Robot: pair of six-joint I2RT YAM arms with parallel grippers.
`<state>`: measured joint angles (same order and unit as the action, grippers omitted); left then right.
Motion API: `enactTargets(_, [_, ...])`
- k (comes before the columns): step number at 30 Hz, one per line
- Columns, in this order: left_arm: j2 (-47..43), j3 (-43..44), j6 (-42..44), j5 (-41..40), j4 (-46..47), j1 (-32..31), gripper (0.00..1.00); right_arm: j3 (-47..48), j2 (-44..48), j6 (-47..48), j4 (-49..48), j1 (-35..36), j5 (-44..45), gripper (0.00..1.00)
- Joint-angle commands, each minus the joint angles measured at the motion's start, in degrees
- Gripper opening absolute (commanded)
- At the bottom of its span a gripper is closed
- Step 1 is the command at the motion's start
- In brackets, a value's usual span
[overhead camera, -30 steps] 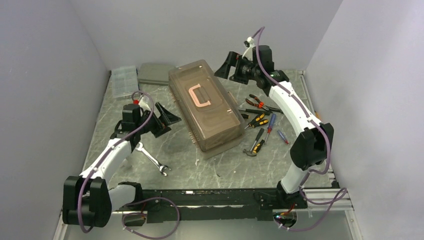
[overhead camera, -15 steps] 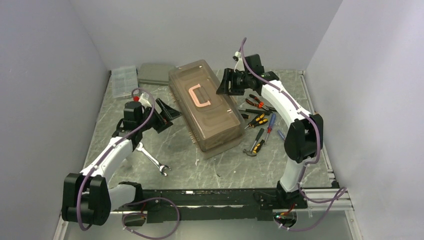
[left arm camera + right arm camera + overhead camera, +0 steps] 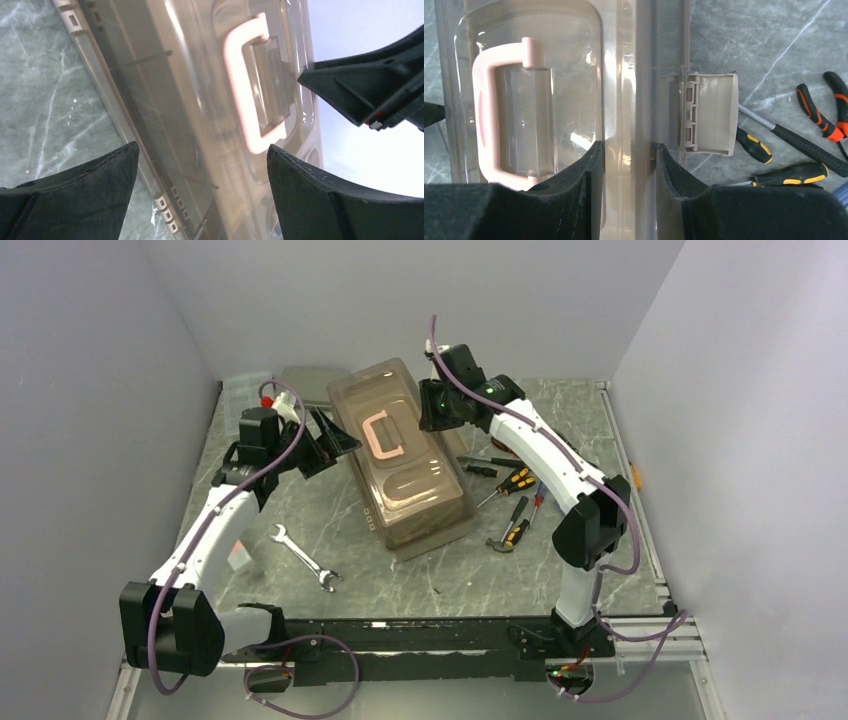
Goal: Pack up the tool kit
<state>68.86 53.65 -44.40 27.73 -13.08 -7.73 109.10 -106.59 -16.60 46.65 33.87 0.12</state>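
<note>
The tan-brown toolbox [image 3: 410, 480] with its pink handle [image 3: 380, 435] lies mid-table, lid shut. My right gripper [image 3: 432, 405] reaches over its far right side; in the right wrist view the gripper [image 3: 626, 147] is shut on the lid's rim, next to the flipped-out latch [image 3: 709, 112]. My left gripper [image 3: 335, 445] stands open at the box's left edge, straddling it without touching [image 3: 201, 147]. A steel wrench [image 3: 305, 560] lies front left. A hammer [image 3: 512, 530], black-orange screwdrivers [image 3: 515, 480] and pliers [image 3: 819, 110] lie right of the box.
A clear compartmented organiser [image 3: 240, 390] and a flat grey case [image 3: 310, 375] sit at the back left, partly behind my left arm. Grey walls close in on three sides. A metal rail [image 3: 630, 470] runs along the table's right edge.
My right gripper swung left and down onto the toolbox lid and closed on its rim. The left gripper rose toward the box's left side. The box turned slightly and shifted left.
</note>
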Motion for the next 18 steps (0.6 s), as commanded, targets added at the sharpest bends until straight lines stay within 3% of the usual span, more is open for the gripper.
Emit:
enactTargets(1, [1.57, 4.60, 4.91, -2.09, -6.65, 0.08, 0.99, 6.71, -1.56, 0.37, 2.74, 4.27, 5.70, 0.00])
enactTargets(8, [-0.09, 8.63, 8.62, -7.47, -11.19, 0.07, 0.99, 16.75, -4.37, 2.01, 8.12, 7.92, 10.79, 0.00])
enactTargets(18, [1.02, 19.02, 11.36, -7.32, -17.62, 1.91, 0.99, 18.94, -3.72, 3.57, 8.37, 10.54, 12.36, 0.00])
